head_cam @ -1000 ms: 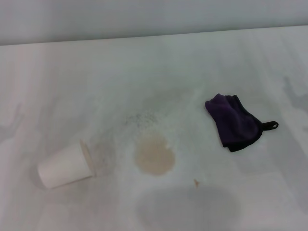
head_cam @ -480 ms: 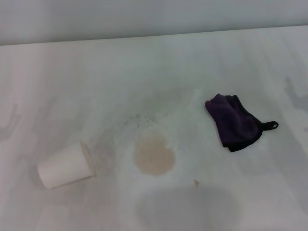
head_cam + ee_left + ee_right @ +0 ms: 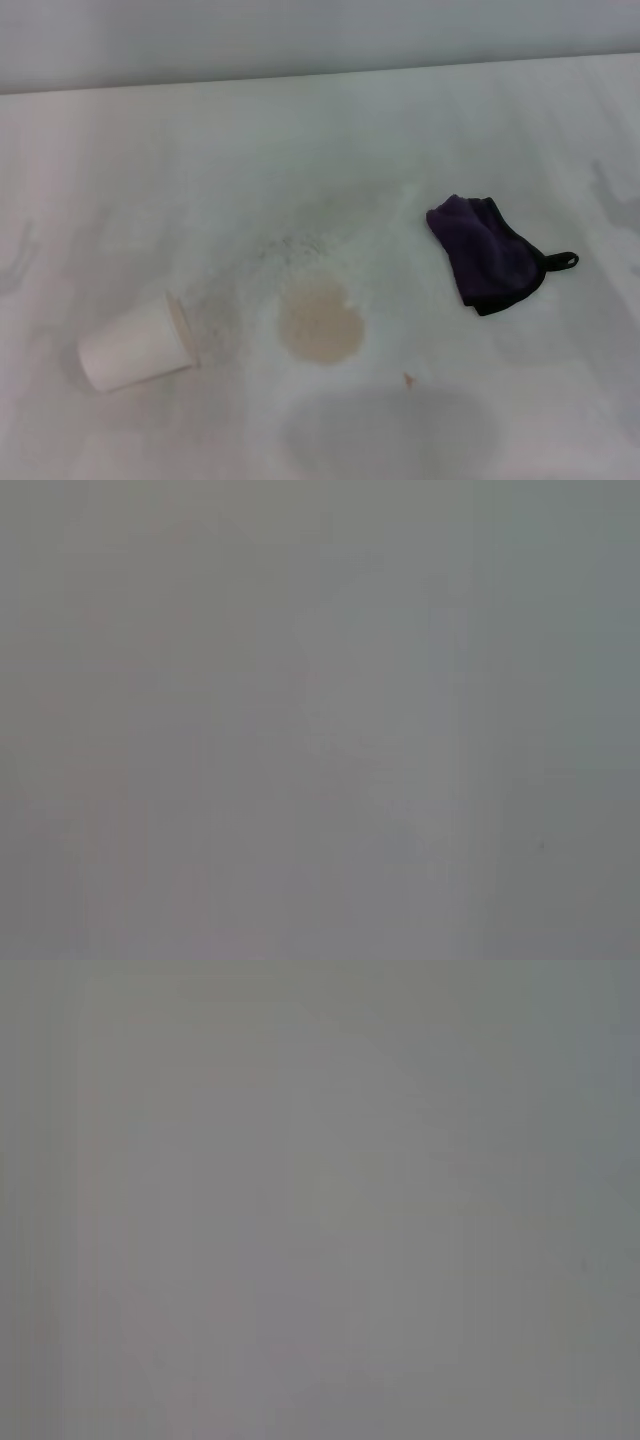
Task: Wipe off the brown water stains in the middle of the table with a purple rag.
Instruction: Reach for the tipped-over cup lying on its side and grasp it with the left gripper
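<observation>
1. Stain (image 3: pixel 320 323): pale tan, roundish blotch of liquid on the table (image 3: pixel 300 150), near the middle of the head view and toward its near edge. Nothing touches it.
2. Rag (image 3: pixel 485 253): dark purple cloth, crumpled, with black edging and a small black loop sticking out on the right. It lies flat on the table to the right of the stain and a little farther back, well apart from it.
3. Speck (image 3: pixel 407 379): tiny brown mark, near the stain on its near right side.
4. Cup (image 3: pixel 135 345): white paper cup lying on its side, to the left of the stain, its mouth turned toward the stain; the two are apart.
5. Grey shadow patch (image 3: pixel 390 430): broad and soft-edged, on the table just nearer than the stain.
6. Wrist views: both show only a plain grey field, with no object to be made out; the stain, rag and cup appear in the head view alone.
7. Grippers: neither the left nor the right appears in any view, so their state cannot be told.
</observation>
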Tool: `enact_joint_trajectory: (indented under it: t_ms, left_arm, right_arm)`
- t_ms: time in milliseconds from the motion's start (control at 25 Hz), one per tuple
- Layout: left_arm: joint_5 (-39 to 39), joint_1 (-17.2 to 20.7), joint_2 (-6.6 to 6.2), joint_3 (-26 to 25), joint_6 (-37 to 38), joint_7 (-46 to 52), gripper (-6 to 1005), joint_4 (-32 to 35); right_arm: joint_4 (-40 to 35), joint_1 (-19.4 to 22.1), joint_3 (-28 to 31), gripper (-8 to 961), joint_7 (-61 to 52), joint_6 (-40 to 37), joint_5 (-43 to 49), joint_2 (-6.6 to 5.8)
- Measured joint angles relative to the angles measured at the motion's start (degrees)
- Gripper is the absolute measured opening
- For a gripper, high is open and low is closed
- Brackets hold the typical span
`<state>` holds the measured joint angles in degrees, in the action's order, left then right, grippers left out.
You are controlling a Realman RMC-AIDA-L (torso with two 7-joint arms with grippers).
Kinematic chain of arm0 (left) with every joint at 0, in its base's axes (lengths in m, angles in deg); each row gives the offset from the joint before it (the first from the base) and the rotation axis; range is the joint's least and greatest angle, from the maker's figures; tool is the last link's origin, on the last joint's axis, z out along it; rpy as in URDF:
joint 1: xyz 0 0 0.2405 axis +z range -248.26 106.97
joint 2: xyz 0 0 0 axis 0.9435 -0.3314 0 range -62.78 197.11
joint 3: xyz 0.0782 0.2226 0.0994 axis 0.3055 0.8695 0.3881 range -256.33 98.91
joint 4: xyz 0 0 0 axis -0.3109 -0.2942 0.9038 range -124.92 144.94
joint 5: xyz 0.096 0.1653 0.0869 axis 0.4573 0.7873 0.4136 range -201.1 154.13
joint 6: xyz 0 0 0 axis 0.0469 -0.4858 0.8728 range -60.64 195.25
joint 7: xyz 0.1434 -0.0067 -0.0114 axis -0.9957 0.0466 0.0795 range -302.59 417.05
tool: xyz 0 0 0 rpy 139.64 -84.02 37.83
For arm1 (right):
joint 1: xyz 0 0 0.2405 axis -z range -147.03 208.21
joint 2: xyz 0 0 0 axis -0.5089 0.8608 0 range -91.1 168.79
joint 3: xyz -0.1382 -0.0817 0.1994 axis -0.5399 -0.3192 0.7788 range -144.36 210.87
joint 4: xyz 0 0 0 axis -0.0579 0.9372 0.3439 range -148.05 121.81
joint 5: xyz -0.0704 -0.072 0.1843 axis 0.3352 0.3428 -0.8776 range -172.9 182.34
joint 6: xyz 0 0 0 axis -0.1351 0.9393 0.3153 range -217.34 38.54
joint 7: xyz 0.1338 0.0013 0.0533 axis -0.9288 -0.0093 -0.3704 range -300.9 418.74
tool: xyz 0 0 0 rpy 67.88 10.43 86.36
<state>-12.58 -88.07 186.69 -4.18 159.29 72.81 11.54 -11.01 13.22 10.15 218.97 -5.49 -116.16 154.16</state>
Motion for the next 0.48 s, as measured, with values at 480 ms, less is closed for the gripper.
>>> enact_joint_trajectory:
  t_ms: [480]
  left_arm:
    - [7.59,-0.59,-4.82,0.37,-9.40,17.94,888,4.37]
  right_arm:
    - [0.59,-0.15,0.05,815,0.00,-0.23,0.01,0.00]
